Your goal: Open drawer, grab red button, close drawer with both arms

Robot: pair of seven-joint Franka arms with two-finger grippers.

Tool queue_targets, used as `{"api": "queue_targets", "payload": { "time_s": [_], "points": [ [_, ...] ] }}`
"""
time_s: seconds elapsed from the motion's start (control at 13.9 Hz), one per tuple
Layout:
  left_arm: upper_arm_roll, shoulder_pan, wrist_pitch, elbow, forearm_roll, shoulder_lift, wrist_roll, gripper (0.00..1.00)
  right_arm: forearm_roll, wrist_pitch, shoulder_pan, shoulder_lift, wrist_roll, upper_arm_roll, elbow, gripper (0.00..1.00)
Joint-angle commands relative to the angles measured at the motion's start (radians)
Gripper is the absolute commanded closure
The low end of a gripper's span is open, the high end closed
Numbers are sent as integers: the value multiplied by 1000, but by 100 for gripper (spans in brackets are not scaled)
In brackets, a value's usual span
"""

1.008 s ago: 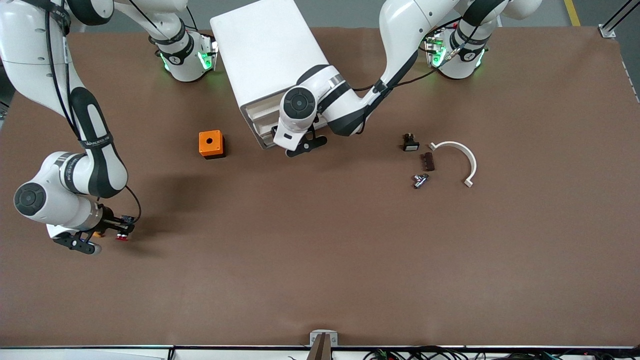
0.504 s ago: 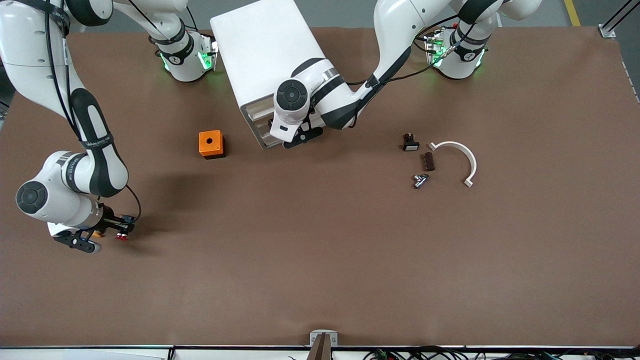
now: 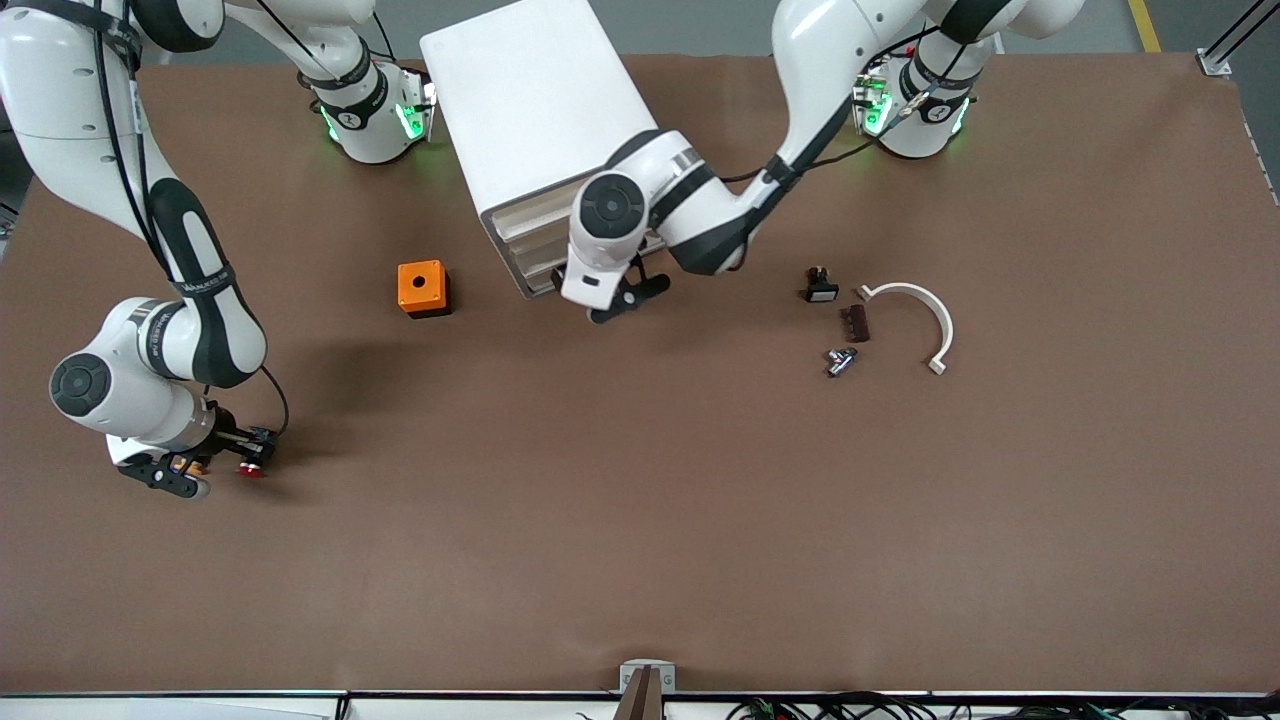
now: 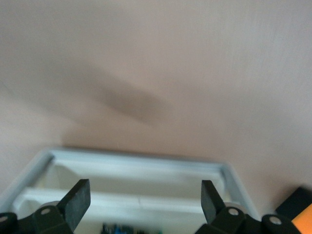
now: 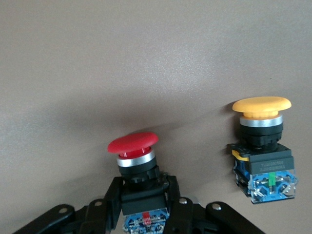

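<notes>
Red-capped button (image 5: 138, 165) sits between the right claw (image 5: 144, 204) fingers, gripped; left claw (image 4: 146, 200) wide over the drawer (image 4: 136, 168).

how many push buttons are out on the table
2: the red button lies between the right gripper fingers at the right arm's end of the table; the yellow-capped button lies beside it. Others may be hidden.

Your right arm (image 3: 190, 270) bends down low toward its end of the table; its right gripper (image 5: 145, 200) has its fingers set against the red button (image 5: 134, 156). Your left arm (image 3: 700, 205) reaches to the cabinet (image 3: 535, 120) front; its left gripper (image 4: 145, 200) hangs spread wide there, holding nothing.
</notes>
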Motion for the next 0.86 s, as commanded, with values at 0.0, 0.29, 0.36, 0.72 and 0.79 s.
{"api": "queue_targets", "payload": {
  "time_s": [0.0, 0.29, 0.36, 0.72, 0.79],
  "points": [
    [-2, 112, -73, -17, 89, -76, -16, 0, -2, -17, -24, -26, -20, 22, -13, 0],
    [-3, 279, -90, -17, 133, -173, 16, 0, -3, -46, -17, -54, -36, 26, -5, 0],
    [-2, 298, -118, -15, 133, -192, 37, 0, -3, -70, -13, -68, -39, 27, 6, 0],
    [-2, 444, -239, -14, 226, -308, 181, 0, -3, -349, 37, -166, -40, 29, 108, 0],
    [-3, 473, -261, -14, 235, -333, 229, 0, -3, -420, 52, -198, -40, 29, 125, 0]
  ]
}}
